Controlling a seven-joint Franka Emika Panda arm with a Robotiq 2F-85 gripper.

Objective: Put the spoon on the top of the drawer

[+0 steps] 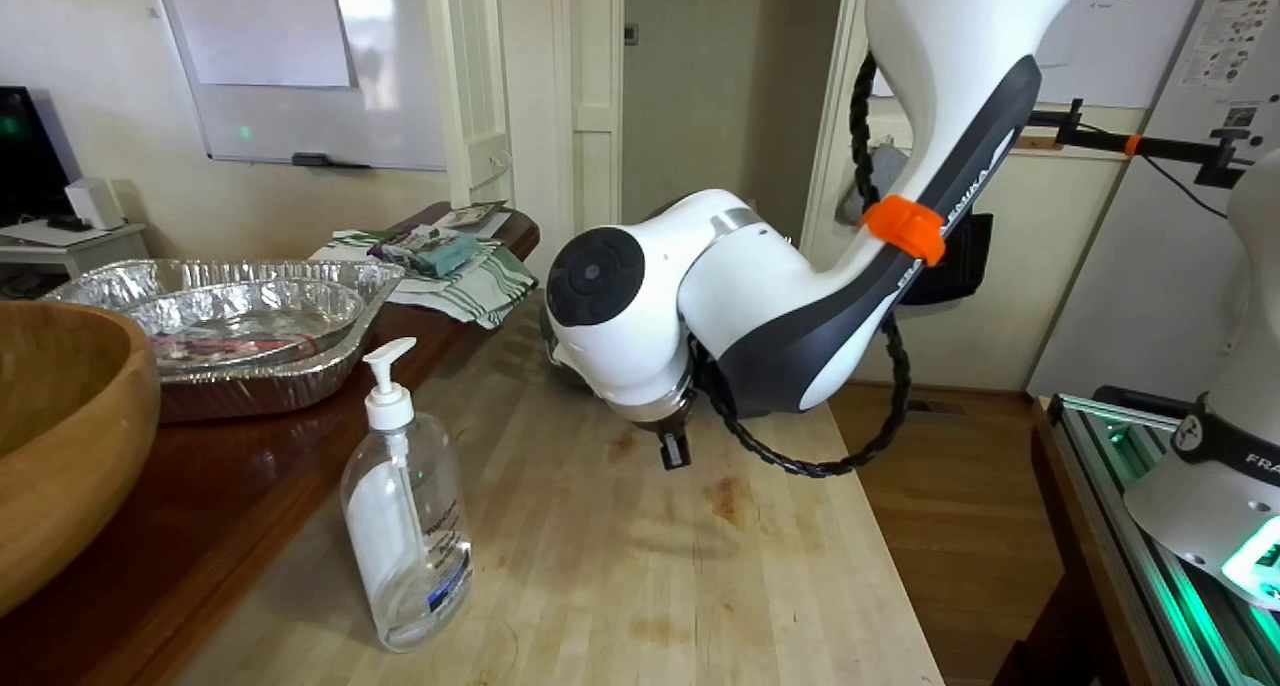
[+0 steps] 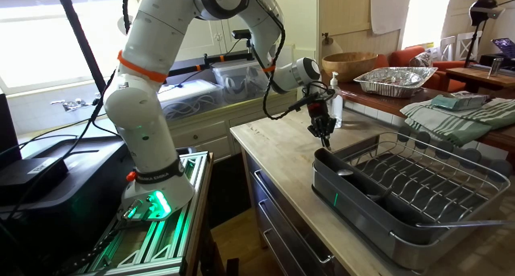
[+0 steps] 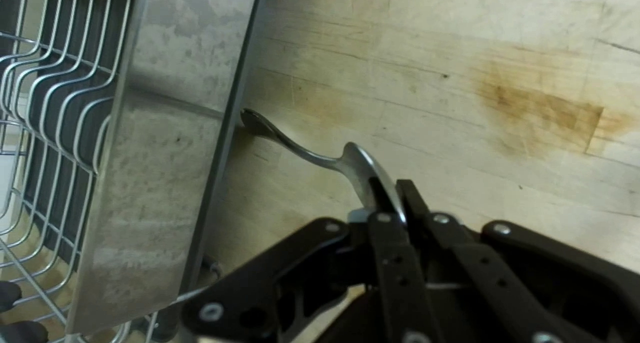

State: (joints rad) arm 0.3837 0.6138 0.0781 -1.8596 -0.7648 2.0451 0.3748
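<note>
The black two-finger gripper [image 3: 391, 193] has its fingers together, clamped on the bowl of a small, slim, shiny silver-coloured spoon [image 3: 352, 167], over a pale butcher-block wooden table [image 1: 790, 586]. Whether the spoon touches the wood cannot be told. In the wrist view its handle points up and left, away from the fingers, and its long axis lies at a slant to the plank lines. The handle's end sits just beside the wall of a grey dish rack with metal wire tines [image 2: 362, 216]; contact there is unclear.

The rack closes off that side, a strip of wood showing between it and the table's long edge above the dark drawers with bar handles [image 2: 287, 232]. Away from the rack, open wood reaches the short edge and the corner above the drawers. Near the opposite long edge, alongside a glossy reddish-brown wooden counter [image 1: 250, 486], stands a clear plastic soap bottle with a white pump [image 1: 405, 541], well apart from the gripper.
</note>
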